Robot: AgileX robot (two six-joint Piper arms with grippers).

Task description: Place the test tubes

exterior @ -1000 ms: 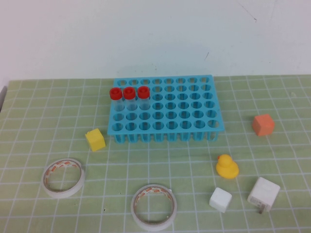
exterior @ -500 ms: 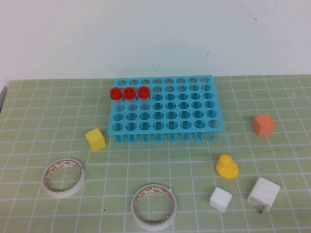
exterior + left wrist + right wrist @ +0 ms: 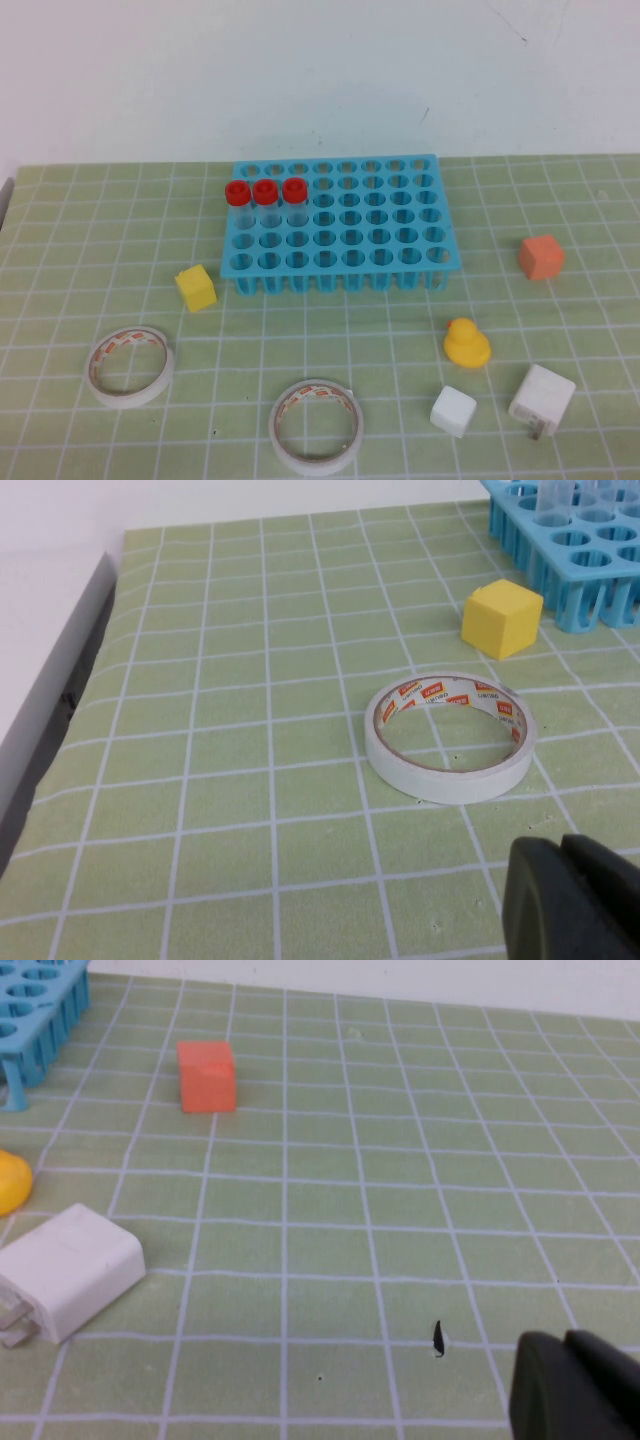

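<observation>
**Three tubes racked, both grippers closed and empty**

Taking the blue rack (image 3: 350,271) as the centre of the dial in the high view, three red-capped test tubes (image 3: 266,200) stand upright side by side in its three leftmost columns, toward 10 o'clock. All the other holes are open.

Loose items ring the rack on the green gridded mat (image 3: 80,260), and none touches it:
- One yellow cube (image 3: 196,288) lies at 8 o'clock, just beside the rack's near-left corner.
- One orange cube (image 3: 541,257) lies at 3 o'clock, near the rack's right end.
- One yellow duck (image 3: 466,343) sits at 5 o'clock.
- One white cube (image 3: 453,411) and one white charger plug (image 3: 542,401) lie beyond the duck, close together.
- Two tape rolls lie flat, the left tape roll (image 3: 129,366) at 7 o'clock and the second tape roll (image 3: 316,425) at 6 o'clock.

Neither arm shows in the high view. The left gripper (image 3: 562,855) hangs low over the mat on the near side of the left tape roll, fingers pressed together and holding nothing. The right gripper (image 3: 566,1345) hangs over bare mat near the charger plug, likewise closed and empty.
</observation>
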